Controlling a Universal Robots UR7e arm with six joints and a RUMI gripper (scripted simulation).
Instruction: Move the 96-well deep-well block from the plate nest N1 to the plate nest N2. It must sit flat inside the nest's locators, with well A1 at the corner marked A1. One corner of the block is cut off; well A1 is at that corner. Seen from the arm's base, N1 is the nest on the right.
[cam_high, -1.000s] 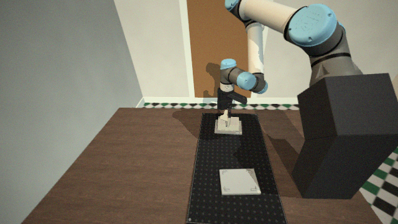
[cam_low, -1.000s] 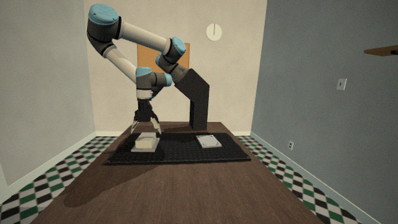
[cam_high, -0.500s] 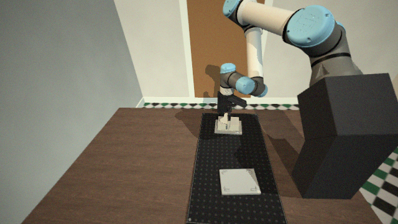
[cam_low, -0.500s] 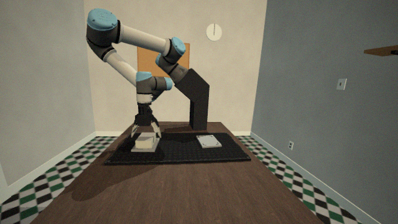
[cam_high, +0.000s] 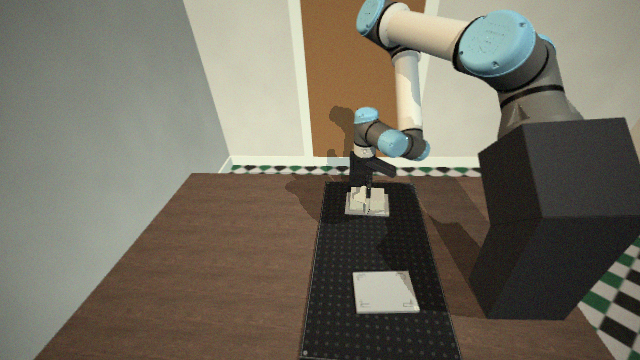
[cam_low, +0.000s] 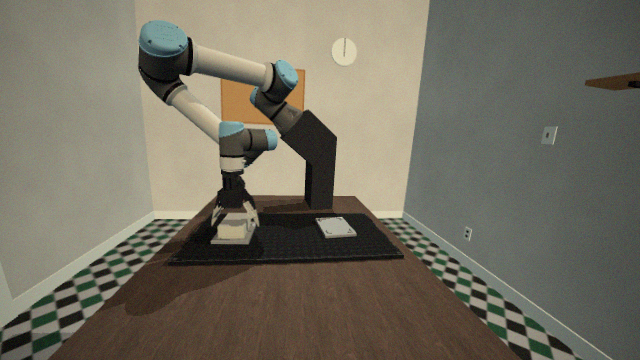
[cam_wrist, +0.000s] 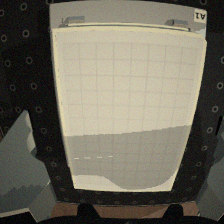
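Note:
The cream 96-well deep-well block sits in plate nest N1 at the far end of the black mat, also seen in the exterior view. My gripper is open and lowered over the block, with a finger on each side of it and apart from it. In the wrist view the block fills the frame, and the nest's A1 mark is at the top right, by the block's cut corner. Nest N2 is an empty grey plate with corner locators.
Both nests lie on a black perforated mat on a brown table. The arm's dark pedestal stands beside the mat, close to N2.

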